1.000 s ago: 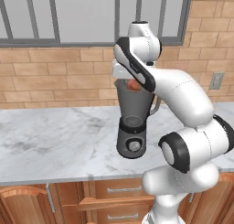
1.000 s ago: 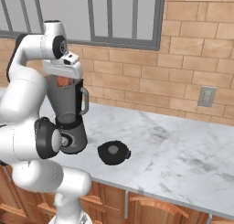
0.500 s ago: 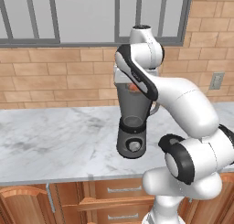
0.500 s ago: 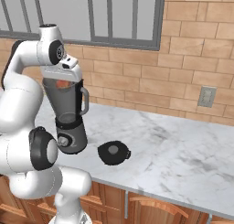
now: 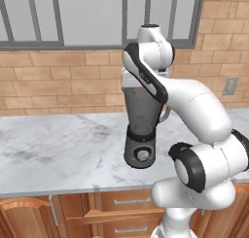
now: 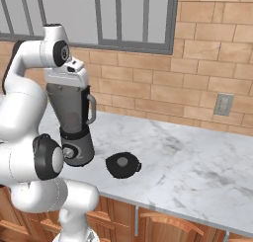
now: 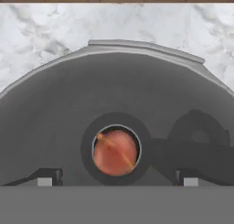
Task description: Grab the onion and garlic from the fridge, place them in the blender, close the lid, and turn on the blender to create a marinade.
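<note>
1. The gripper (image 7: 117, 182) hangs straight over the open mouth of the blender (image 5: 141, 130), pointing down into the smoky jar. That makes sense: anything let go here can only fall inside.

2. The fingertips (image 7: 44, 178) stand wide apart at either side of the hand view, with nothing between them, so the hand is released and empty.

3. Directly below the gripper, at the very bottom of the jar, sits the onion (image 7: 115, 152), a small reddish-orange ball resting in the dark ring at the jar's centre. It's well clear of the fingers, already where the task wants it.

4. The lid (image 6: 123, 165) lies flat on the marble counter (image 6: 197, 162), off to one side of the gripper and just beside the blender's base, knob up. It's parked there, I'd say, to keep the mouth free for loading.

5. I can't make out any garlic, neither in the jar nor on the counter.

6. My read: one ingredient is in, and the garlic remains to be fetched from the fridge. The lid and the silver knob (image 5: 142, 155) low on the base come last.
</note>
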{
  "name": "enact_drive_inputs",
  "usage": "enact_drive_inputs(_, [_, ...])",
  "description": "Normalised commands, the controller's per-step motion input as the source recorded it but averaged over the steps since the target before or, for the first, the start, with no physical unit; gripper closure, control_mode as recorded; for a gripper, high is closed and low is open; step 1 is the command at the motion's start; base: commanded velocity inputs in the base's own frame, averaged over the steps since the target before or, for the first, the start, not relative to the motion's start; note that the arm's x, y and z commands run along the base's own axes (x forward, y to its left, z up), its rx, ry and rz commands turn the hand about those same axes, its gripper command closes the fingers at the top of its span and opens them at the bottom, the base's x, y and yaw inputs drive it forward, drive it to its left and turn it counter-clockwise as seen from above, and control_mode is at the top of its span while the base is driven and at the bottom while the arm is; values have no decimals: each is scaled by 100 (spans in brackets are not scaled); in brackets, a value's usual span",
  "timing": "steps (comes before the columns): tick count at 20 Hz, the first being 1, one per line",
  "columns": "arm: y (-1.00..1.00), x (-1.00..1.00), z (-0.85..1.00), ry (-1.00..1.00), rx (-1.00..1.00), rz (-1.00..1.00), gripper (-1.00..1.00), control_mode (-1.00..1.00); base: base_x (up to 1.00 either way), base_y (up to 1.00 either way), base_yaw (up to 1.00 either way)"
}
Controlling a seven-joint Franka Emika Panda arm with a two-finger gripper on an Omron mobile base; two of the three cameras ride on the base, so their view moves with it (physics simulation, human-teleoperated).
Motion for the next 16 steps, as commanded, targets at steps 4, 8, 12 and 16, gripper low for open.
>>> enact_drive_inputs(4, [2,-8,25,0,0,0,-100,-100,0,0,0])
enact_drive_inputs(8, [0,-42,50,-4,0,0,-100,-100,0,0,0])
enact_drive_inputs(12, [0,-98,31,-14,0,0,-100,-100,0,0,0])
enact_drive_inputs(16, [0,-100,-6,-17,0,0,-100,-100,0,0,0])
